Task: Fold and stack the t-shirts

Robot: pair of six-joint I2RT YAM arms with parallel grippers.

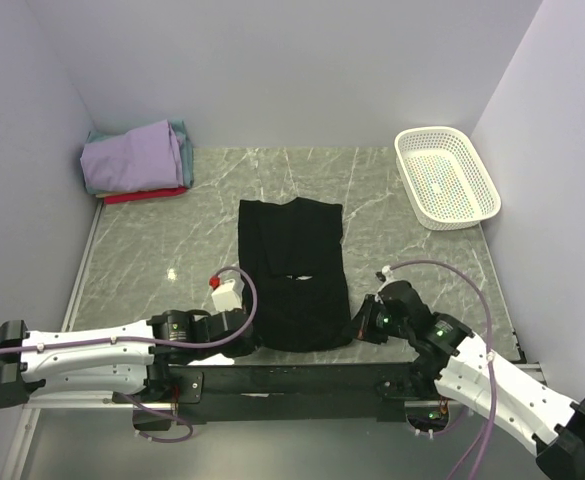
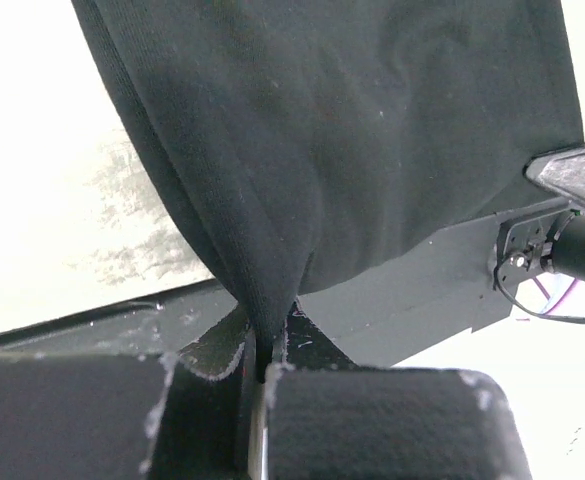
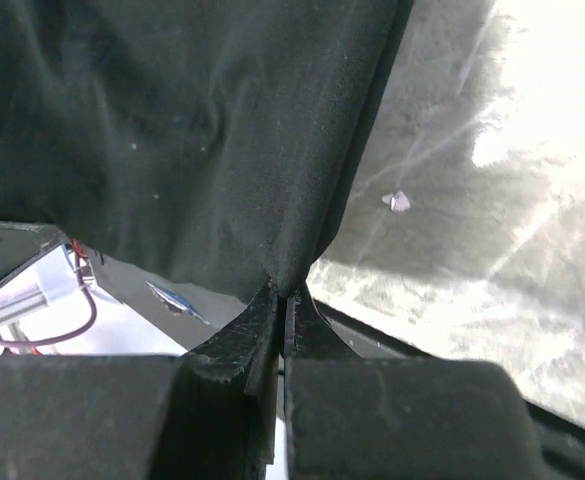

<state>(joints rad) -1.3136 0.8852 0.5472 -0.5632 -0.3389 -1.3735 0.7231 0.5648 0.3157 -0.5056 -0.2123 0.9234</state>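
Note:
A black t-shirt (image 1: 292, 272) lies folded into a narrow strip in the middle of the marble table, its near edge at the table's front. No rose print shows. My left gripper (image 1: 249, 330) is shut on the shirt's near-left corner; the left wrist view shows the black cloth (image 2: 352, 150) pinched between the jaws (image 2: 265, 345). My right gripper (image 1: 357, 322) is shut on the near-right corner; the right wrist view shows the cloth (image 3: 192, 140) held at the fingertips (image 3: 284, 300). A stack of folded shirts, lavender (image 1: 132, 155) over teal and red (image 1: 144, 196), sits at the far left.
A white plastic mesh basket (image 1: 445, 176) stands at the far right by the wall. White walls close in the table on the left, back and right. A small white scrap (image 1: 173, 274) lies on the marble table (image 1: 152, 250) right of the shirt.

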